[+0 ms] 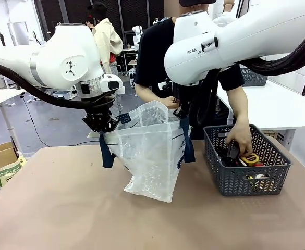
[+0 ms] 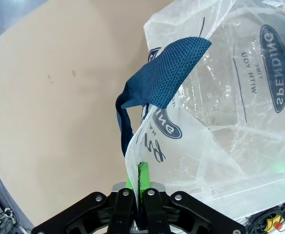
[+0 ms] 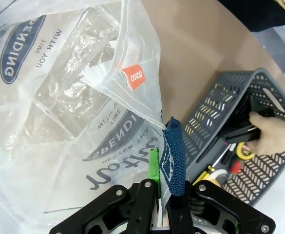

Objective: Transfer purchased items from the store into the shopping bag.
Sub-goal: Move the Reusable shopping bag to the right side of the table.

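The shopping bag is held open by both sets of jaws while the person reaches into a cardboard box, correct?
Not a cardboard box: the front view shows the person's hand reaching into a dark grey mesh basket. The shopping bag part is right.

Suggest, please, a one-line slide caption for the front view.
Left hand and right hand hold the shopping bag open while a person reaches into the grey basket.

Front cam is looking across the surface (image 1: 63, 208) from my side, mid-range; both wrist cams are pointing down, close in. All three are sharing the shopping bag (image 1: 152, 151).
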Available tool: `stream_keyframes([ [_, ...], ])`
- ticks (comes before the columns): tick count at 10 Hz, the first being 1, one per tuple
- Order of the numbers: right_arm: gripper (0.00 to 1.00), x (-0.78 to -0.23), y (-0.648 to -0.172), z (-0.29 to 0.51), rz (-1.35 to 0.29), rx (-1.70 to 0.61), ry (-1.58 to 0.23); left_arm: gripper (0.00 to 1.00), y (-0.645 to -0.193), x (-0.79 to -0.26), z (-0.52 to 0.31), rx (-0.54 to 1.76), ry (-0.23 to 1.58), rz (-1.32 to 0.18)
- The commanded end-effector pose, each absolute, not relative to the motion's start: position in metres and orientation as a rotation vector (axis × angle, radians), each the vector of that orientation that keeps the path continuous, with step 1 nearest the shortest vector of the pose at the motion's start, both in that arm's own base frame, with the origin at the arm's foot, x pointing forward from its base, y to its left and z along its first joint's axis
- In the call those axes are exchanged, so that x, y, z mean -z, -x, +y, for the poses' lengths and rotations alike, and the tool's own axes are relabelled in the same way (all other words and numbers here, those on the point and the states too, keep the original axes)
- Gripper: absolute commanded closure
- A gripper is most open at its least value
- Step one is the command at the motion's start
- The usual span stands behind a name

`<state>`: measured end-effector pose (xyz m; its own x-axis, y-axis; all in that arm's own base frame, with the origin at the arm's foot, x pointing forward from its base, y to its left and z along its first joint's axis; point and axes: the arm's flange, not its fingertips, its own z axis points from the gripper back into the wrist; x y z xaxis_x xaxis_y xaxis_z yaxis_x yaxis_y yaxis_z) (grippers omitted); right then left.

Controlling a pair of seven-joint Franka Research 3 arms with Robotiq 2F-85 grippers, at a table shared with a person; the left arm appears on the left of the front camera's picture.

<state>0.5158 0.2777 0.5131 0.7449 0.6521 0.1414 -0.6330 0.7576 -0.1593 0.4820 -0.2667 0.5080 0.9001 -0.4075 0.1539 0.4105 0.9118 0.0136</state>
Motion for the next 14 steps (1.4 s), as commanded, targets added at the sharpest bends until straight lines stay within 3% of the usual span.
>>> stream_keyframes([
  [1,1.00,-0.510,-0.516,0.277,-0.216,-0.735,0.130,1.00,-0.480,-0.509,-0.264,0.472,0.032,-0.154],
  [14,1.00,-0.510,-0.526,0.265,-0.238,-0.742,0.148,1.00,-0.484,-0.507,-0.250,0.558,0.062,-0.163],
])
